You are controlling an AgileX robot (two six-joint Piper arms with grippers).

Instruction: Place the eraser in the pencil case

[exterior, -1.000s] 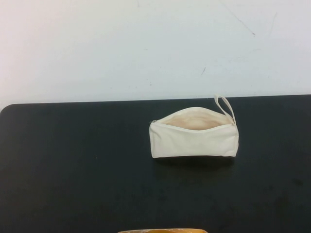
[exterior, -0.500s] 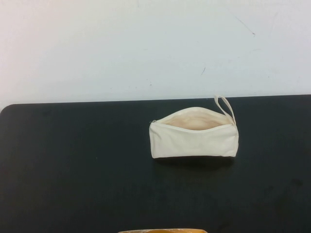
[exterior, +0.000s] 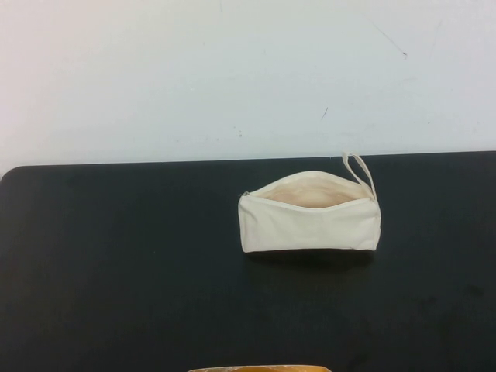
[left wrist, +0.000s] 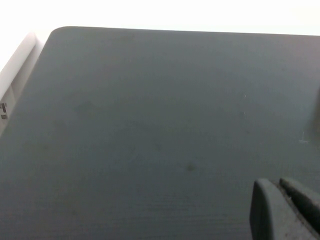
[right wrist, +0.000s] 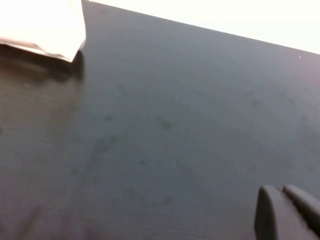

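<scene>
Pencil case sits unzipped right of centre on the table; no eraser visible. Left hand and right hand look closed, gripping nothing. You likely only need to retract.

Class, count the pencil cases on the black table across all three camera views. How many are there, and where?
1. The pencil case lies unzipped, right of the table's centre. The left pincer and right pincer hang over bare table. No eraser shows; it may be hidden.
</scene>
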